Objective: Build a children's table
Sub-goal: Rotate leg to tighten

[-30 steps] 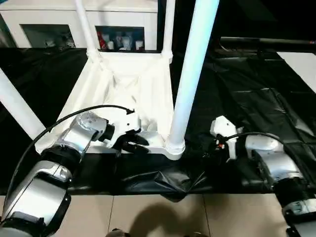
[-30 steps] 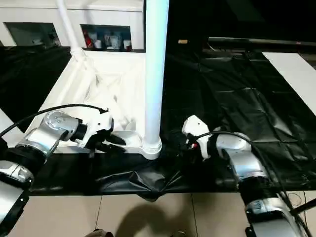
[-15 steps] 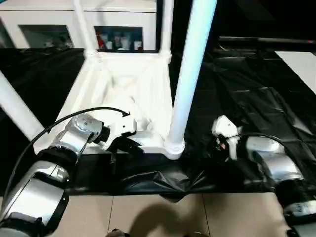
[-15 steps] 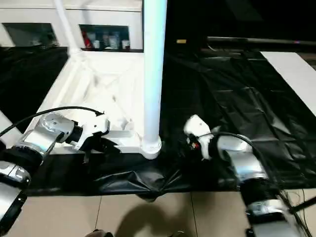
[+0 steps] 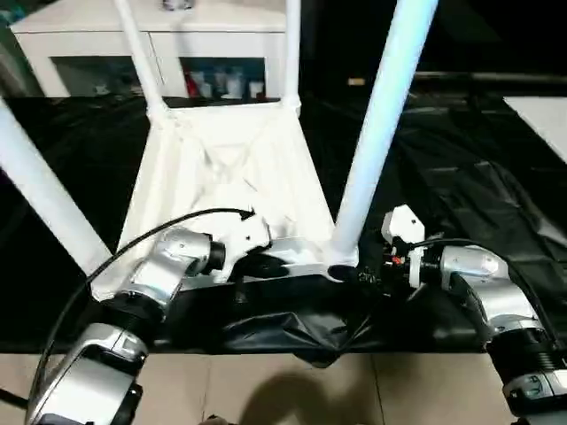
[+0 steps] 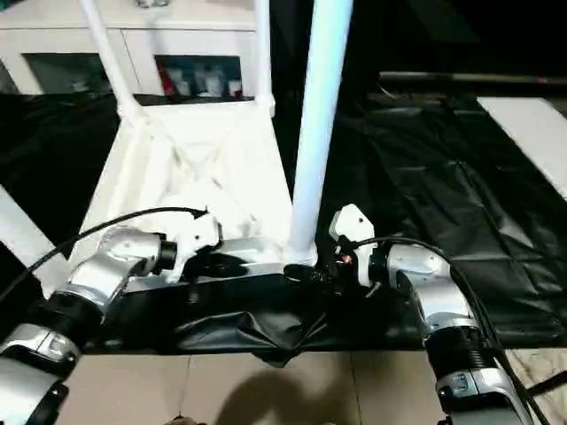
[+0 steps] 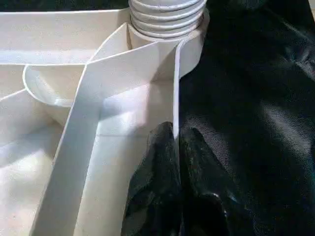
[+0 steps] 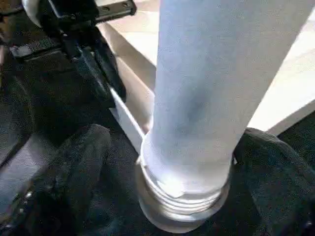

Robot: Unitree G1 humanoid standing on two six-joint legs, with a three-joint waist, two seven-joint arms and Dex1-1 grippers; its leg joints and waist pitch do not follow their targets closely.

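Left eye view, read left to right: the left claw [image 5: 251, 266], a moment ago slightly parted, has now pressed together on the near rim of the upturned tabletop [image 5: 221, 173], which lies ribbed side up on the black sheet [image 5: 461, 177] over the work table. At the tabletop's near right corner a white leg [image 5: 376, 142] rises steeply from its socket, long axis near vertical and leaning slightly right. The right claw [image 5: 372, 279] has spread wider around that leg's base, so I judge it is about to grip the leg afresh.
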